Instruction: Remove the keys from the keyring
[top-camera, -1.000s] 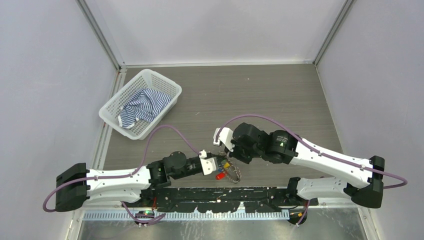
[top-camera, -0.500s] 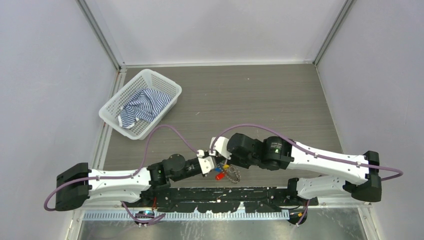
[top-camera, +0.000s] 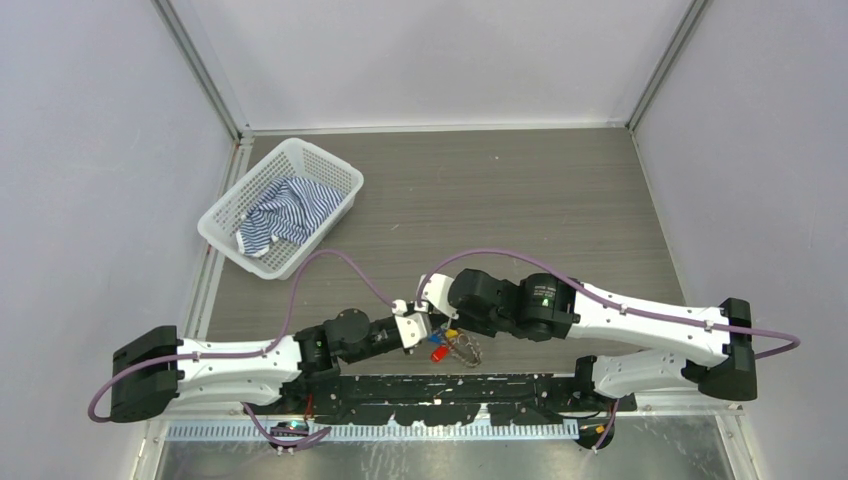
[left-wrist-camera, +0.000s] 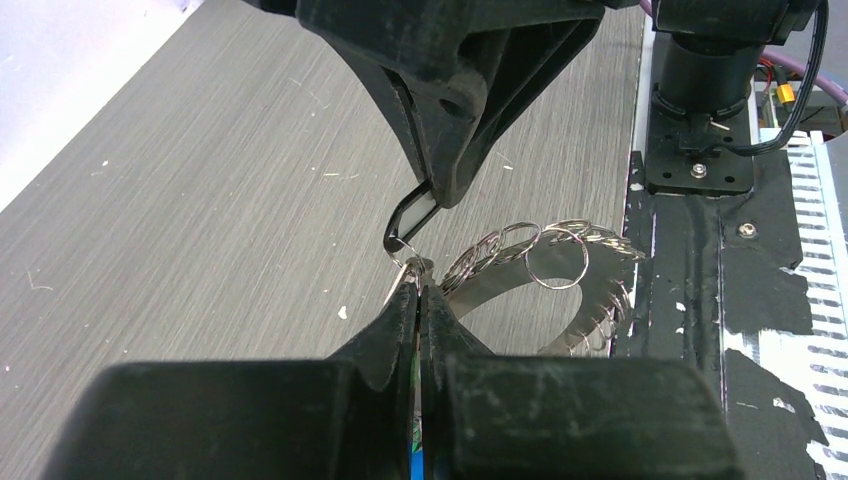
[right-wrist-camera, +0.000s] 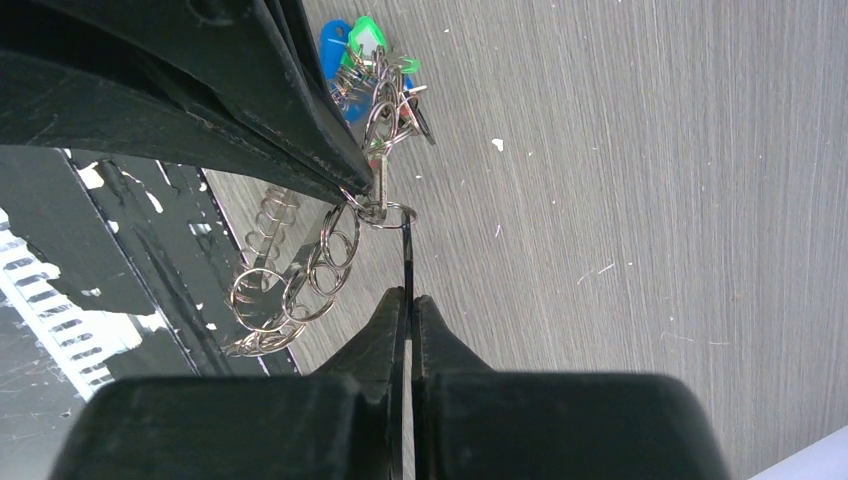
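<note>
The keyring (left-wrist-camera: 565, 300) is a wide silvery ring with many small split rings on its rim; it hangs from the left fingertips and also shows in the top view (top-camera: 466, 349). The keys (right-wrist-camera: 358, 62), with blue and green tags, hang bunched by the left fingers; red and blue tags show from above (top-camera: 438, 350). My left gripper (left-wrist-camera: 420, 292) is shut on a thin piece at a small ring of the keyring. My right gripper (right-wrist-camera: 410, 298) is shut on a thin black tag (left-wrist-camera: 410, 212) linked to a small ring at the left fingertips. The two grippers meet tip to tip (top-camera: 432, 322).
A white mesh basket (top-camera: 232, 210) holding a striped cloth stands at the back left. The black base plate (left-wrist-camera: 700, 260) and the arm mounts run along the near edge. Grey walls enclose the wooden table.
The right arm has turned a little, still meeting the left gripper over the keys. The left arm has hardly moved.
</note>
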